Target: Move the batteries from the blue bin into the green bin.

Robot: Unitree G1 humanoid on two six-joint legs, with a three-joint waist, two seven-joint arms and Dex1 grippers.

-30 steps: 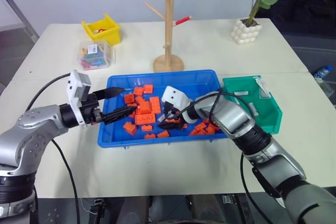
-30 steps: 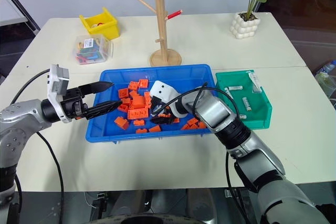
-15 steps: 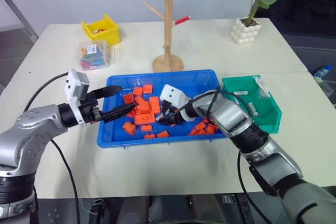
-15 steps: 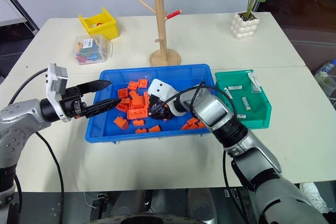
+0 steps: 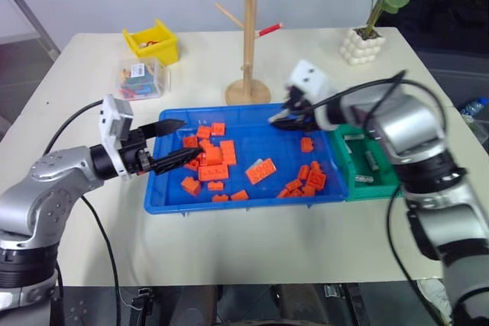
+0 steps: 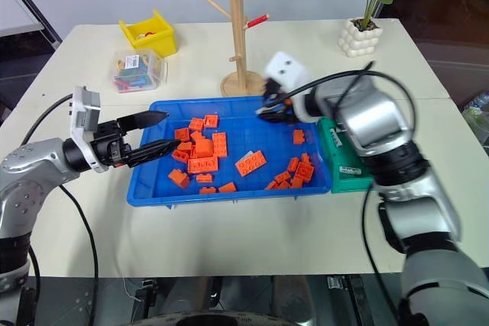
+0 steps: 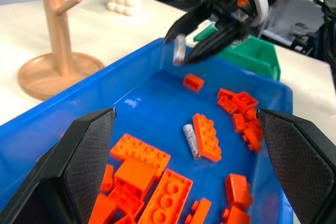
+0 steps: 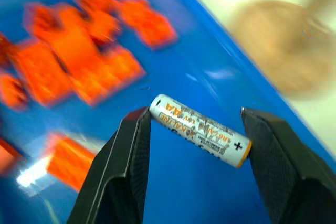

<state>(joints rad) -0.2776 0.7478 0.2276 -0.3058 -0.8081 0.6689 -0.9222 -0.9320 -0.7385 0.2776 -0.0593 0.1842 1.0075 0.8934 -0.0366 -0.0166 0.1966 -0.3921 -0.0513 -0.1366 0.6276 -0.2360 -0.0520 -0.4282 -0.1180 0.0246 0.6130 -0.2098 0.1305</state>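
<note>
On the left, the left claw (image 5: pixel 174 143) hangs over the left end of the blue bin (image 5: pixel 187 201), its two black fingers spread apart with nothing between them. Orange bricks (image 5: pixel 212 163) lie scattered across the bin floor. The left wrist view brings out a loose battery (image 7: pixel 191 141) lying in the bin right beside an orange brick (image 7: pixel 206 138). Further right, the right claw (image 5: pixel 280 116) is raised above the bin's far right part; its own wrist view shows it clamped on the two ends of a battery (image 8: pixel 200 137), the fingers partly open to the cell's length. At the right, the green bin (image 5: pixel 377 160) touches the blue bin's end on the desk (image 5: pixel 306 246), with more batteries (image 5: pixel 371 159) lying inside it.
</note>
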